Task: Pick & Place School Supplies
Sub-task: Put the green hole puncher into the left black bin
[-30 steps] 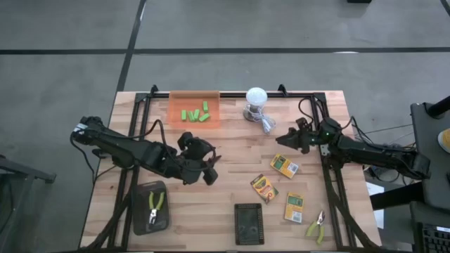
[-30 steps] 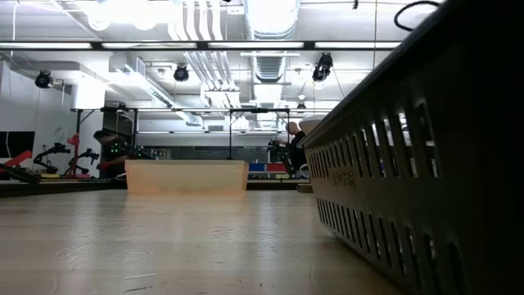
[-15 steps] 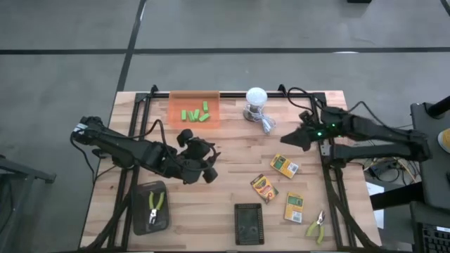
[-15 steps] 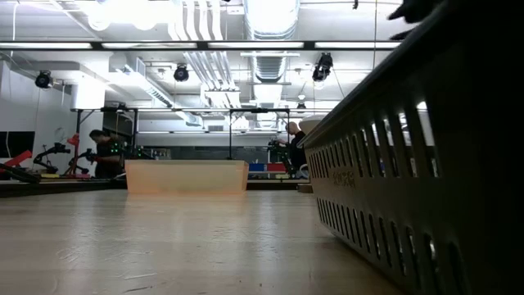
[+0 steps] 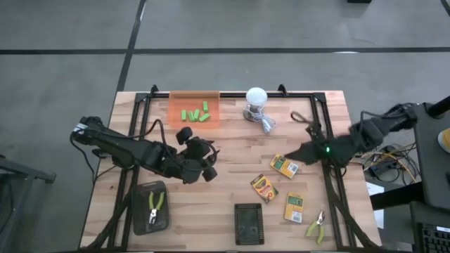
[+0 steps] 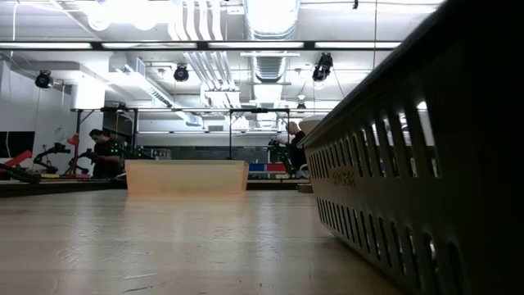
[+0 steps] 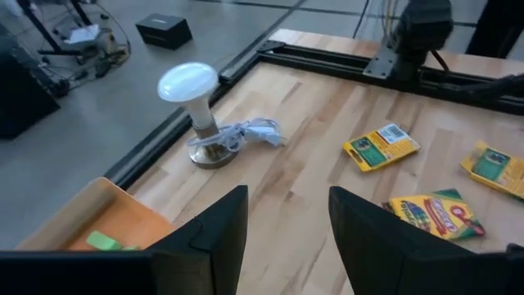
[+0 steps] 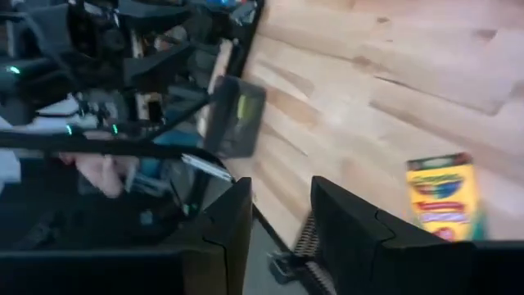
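Observation:
Three yellow-and-green crayon boxes (image 5: 285,166), (image 5: 264,187), (image 5: 294,207) lie flat on the right half of the wooden table. Several green blocks (image 5: 195,114) lie in an orange tray (image 5: 176,105) at the far edge. One pair of green-handled pliers (image 5: 316,226) lies at the near right corner; another (image 5: 155,204) lies in a black tray (image 5: 151,219). My right gripper (image 5: 292,157) (image 8: 282,233) hovers open, raised above the farthest crayon box (image 8: 442,197), nothing between its fingers. My left gripper (image 5: 209,167) (image 7: 286,221) hangs open over the table's middle left, holding nothing.
A white bulb on a stand with a cable (image 5: 256,102) stands at the far edge, right of the orange tray. A black slotted basket (image 5: 247,223) sits at the near edge and fills the low view's right side (image 6: 409,164). Black frame rails (image 5: 330,197) run along the table's sides.
My right arm has folded back toward the table's right edge and risen well clear of the table. Its gripper has swung from beside the bulb's cable toward the near side, to above the farthest crayon box, and has turned. Nothing on the table has moved.

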You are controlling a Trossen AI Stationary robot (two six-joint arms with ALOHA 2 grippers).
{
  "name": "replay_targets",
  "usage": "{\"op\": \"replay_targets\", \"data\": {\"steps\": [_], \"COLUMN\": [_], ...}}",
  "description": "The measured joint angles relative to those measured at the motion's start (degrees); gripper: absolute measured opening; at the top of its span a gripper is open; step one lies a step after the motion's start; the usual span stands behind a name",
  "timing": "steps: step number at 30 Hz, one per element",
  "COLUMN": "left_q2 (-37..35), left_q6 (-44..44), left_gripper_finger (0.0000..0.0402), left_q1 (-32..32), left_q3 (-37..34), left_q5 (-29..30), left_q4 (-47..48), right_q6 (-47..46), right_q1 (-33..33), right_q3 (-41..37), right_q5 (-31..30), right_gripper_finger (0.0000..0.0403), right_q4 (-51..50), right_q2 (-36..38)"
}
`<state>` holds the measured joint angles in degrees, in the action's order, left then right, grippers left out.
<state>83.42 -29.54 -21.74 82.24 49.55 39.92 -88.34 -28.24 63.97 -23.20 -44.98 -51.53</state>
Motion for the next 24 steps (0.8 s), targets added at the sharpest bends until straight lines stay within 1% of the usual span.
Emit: {"op": "replay_targets", "data": {"steps": [3, 6, 8, 10, 12, 14, 15, 17, 19, 20, 21, 24], "left_q2": [-0.3, -0.8, -1.1, -1.4, -1.8, -2.2, -2.3, -2.5, -2.6, -2.6, -2.7, -2.7], "left_q6": [0.1, 1.4, 2.5, 3.3, 4.1, 4.3, 4.4, 4.6, 5.5, 5.8, 5.8, 5.8], "left_gripper_finger": [0.0177, 0.0177, 0.0177, 0.0177, 0.0177, 0.0177, 0.0177, 0.0177, 0.0177, 0.0177, 0.0177, 0.0177], "left_q1": [0.0, 0.0, 0.0, 0.0, 0.0, 0.0, 0.0, 0.0, 0.0, 0.0, 0.0, 0.0], "left_q3": [0.0, 0.0, 0.0, 0.0, 0.0, 0.0, 0.0, 0.0, 0.0, 0.0, 0.0, 0.0], "left_q5": [1.6, 1.8, 1.8, 1.8, 1.7, 1.6, 1.6, 1.5, 1.5, 1.5, 1.5, 1.4], "left_q4": [0.0, 0.0, -0.1, 0.0, 0.0, -0.1, -0.1, 0.0, 0.0, 0.0, -0.1, -0.1], "right_q6": [-7.7, -15.8, -21.7, -28.7, -36.2, -43.9, -47.3, -53.4, -55.3, -55.4, -55.5, -55.5], "right_q1": [-9.1, -16.4, -20.2, -22.7, -24.2, -25.3, -25.6, -25.9, -26.0, -26.0, -26.0, -25.9], "right_q3": [2.6, 5.1, 6.7, 8.4, 10.6, 13.3, 14.8, 17.8, 20.8, 22.2, 23.4, 26.2], "right_q5": [-11.7, -20.6, -24.5, -25.9, -25.4, -22.5, -20.1, -13.0, -5.5, -3.3, -2.4, -2.2], "right_gripper_finger": [0.0128, 0.013, 0.013, 0.0127, 0.0124, 0.0121, 0.0121, 0.0121, 0.0123, 0.0124, 0.0126, 0.0129], "right_q4": [-0.2, -0.9, -3.2, -6.4, -11.3, -17.8, -21.4, -28.3, -33.3, -34.9, -36.0, -37.2], "right_q2": [-4.7, -9.9, -13.5, -16.9, -20.5, -24.1, -25.8, -28.9, -31.2, -32.3, -33.1, -35.1]}}
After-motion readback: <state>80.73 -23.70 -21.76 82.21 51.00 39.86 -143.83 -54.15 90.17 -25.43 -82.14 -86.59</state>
